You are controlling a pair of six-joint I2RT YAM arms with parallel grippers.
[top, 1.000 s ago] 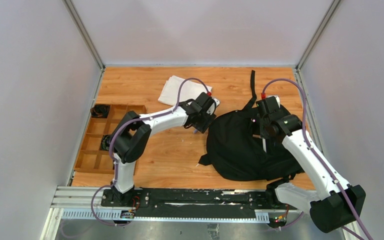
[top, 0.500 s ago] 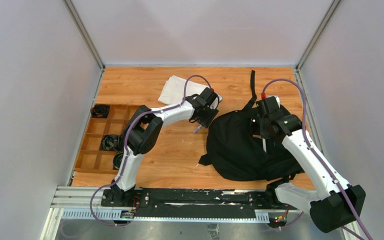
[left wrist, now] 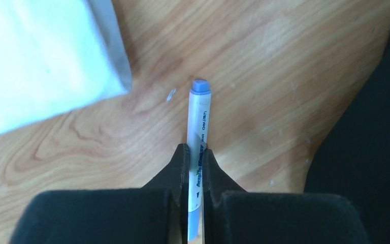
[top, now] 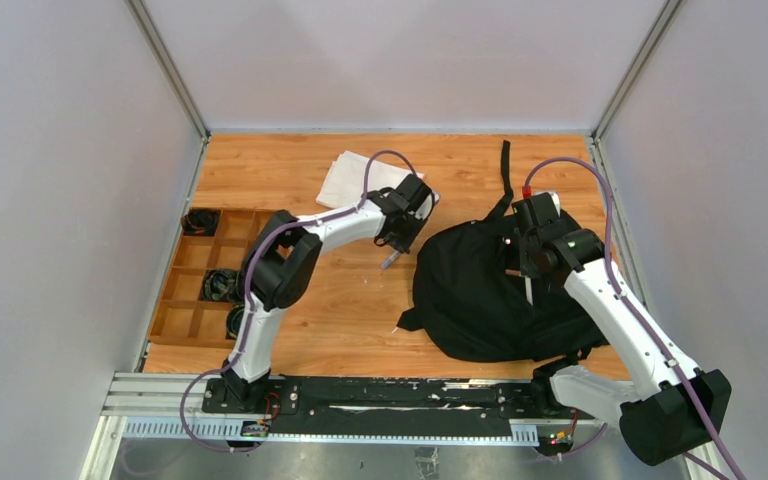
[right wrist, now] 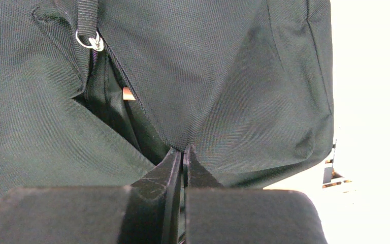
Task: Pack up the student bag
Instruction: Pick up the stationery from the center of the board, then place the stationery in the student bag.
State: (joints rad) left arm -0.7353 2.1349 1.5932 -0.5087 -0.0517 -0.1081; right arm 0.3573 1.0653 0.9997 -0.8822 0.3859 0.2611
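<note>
Over the desk, left end effector is gripping a pen; right end effector is pinching the soft, limp bag at its zip edge.

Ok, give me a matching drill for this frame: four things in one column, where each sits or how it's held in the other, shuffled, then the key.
Things:
1. pen
2. white cloth
3. student bag
4. wooden tray

Places or states:
A. fabric pinched by the right pincer
B. at the left edge of the table
C. clamped in the left pincer
D. lying folded at the far side, left of the bag

Pairs: 1-C, 2-D, 3-A, 4-B
</note>
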